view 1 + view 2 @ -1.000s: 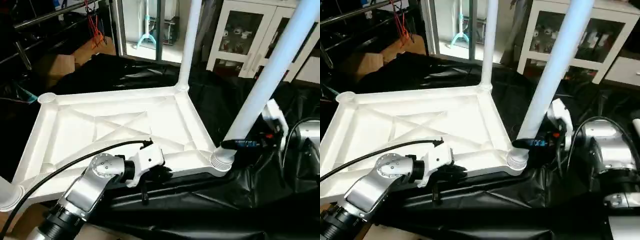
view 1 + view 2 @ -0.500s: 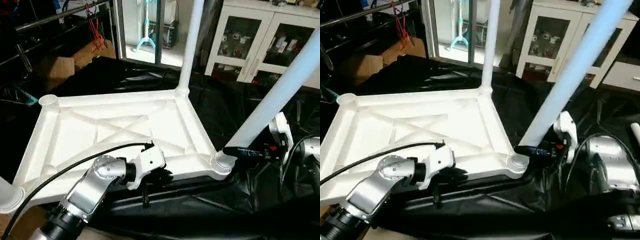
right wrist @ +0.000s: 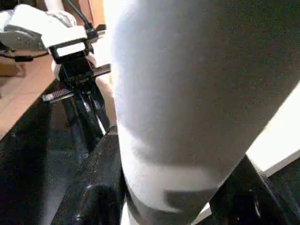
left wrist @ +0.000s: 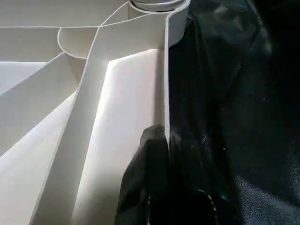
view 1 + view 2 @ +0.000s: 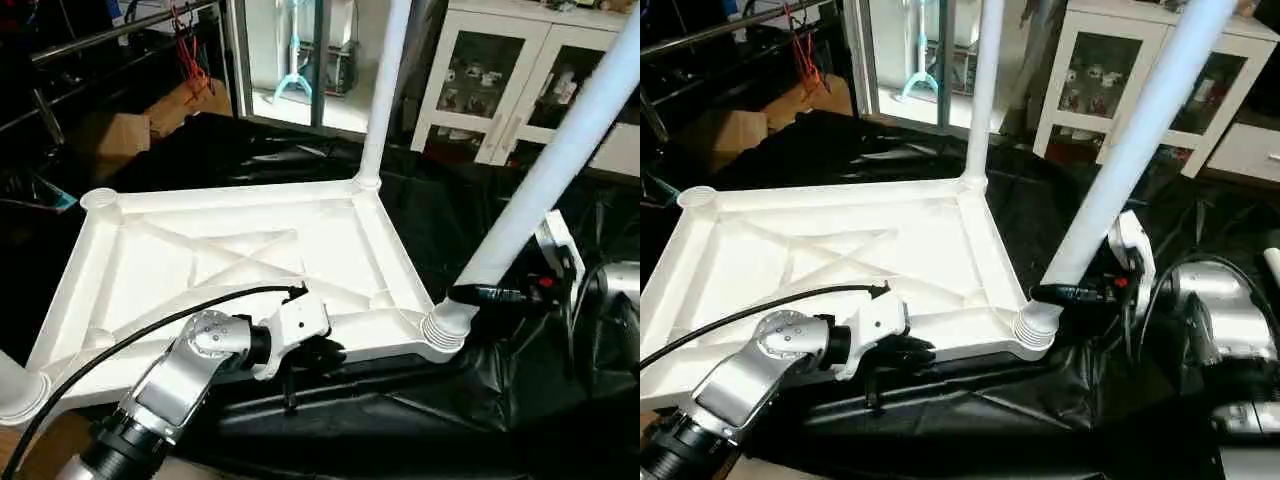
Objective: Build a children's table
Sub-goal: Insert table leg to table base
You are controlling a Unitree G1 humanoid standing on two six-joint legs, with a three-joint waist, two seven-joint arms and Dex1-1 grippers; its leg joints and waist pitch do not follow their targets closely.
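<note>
Tabletop Lay Upside Down With Legs in Its Sockets

Tabletop [image 5: 240, 265], white and ribbed in an X, lay underside up on black sheeting [image 5: 420, 400] that covered the work surface. Its four round corner sockets served as the holders. The far-right socket held an upright leg [image 5: 378, 90]. The near-right socket [image 5: 442, 332] held a second leg [image 5: 545, 175], which leaned toward the right as it rose and sat with its ribbed base in the socket mouth. The near-left corner carried the base of another leg [image 5: 14, 388] at the picture's edge. The far-left socket [image 5: 98, 198] stood open with nothing in it.

The right gripper [image 5: 480, 294] was grasping the leaning leg just above the near-right socket, its black fingers [image 3: 101, 183] set on either side of the tube. The left gripper [image 5: 318, 352] was clenched on the near rim of the tabletop, between the two near corners, with one finger [image 4: 145, 178] inside the rim wall and the rest against the outside.

The near edge of the tabletop ran just beside the left forearm [image 5: 170, 385]. Loose black sheeting lay open to the right of the tabletop and along its near side. A white cabinet [image 5: 500, 80] with glass doors stood well behind the far-right corner, and a cardboard box [image 5: 105, 135] sat far to the left.
</note>
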